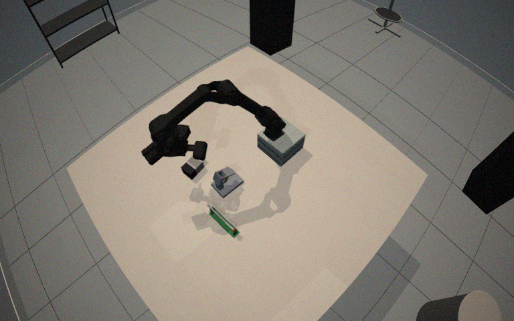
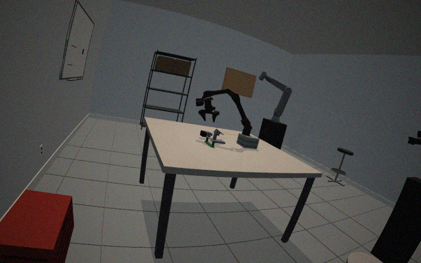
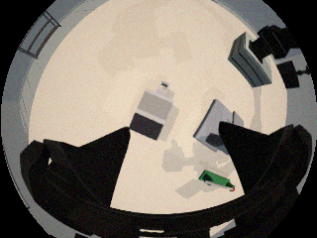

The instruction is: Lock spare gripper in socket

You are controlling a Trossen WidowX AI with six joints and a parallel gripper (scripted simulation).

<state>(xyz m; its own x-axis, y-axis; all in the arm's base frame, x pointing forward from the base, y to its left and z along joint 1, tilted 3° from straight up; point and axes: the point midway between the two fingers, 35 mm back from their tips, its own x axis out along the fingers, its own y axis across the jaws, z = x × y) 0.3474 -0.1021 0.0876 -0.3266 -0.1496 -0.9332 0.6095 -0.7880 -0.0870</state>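
My gripper point(image 2: 209, 120) point(image 3: 175, 129) is open and empty, high above the table. The mount point(image 1: 232, 182) point(image 2: 216, 135) point(image 3: 213, 119) is a grey plate with a tilted square socket point(image 1: 221, 174). A thin bar point(image 1: 230, 174) sticks out beside the socket; it may be the lock pin, but it is too small to tell. In the wrist view my finger partly hides the mount. The spare gripper point(image 1: 195, 162) point(image 2: 203, 133) point(image 3: 155, 104), a grey and black block, lies beside the mount. Its small spigot point(image 3: 163, 85) points away from my fingers in the wrist view, and the block shows between and beyond them.
A long green holder point(image 1: 221, 222) point(image 2: 208, 144) point(image 3: 216, 178) stands near the mount and bears a thin pale rod with a red end point(image 1: 234, 230) point(image 3: 233, 188). The arm's layered grey base block point(image 1: 281, 150) point(image 2: 247, 142) point(image 3: 243, 61) stands on the table's other side.
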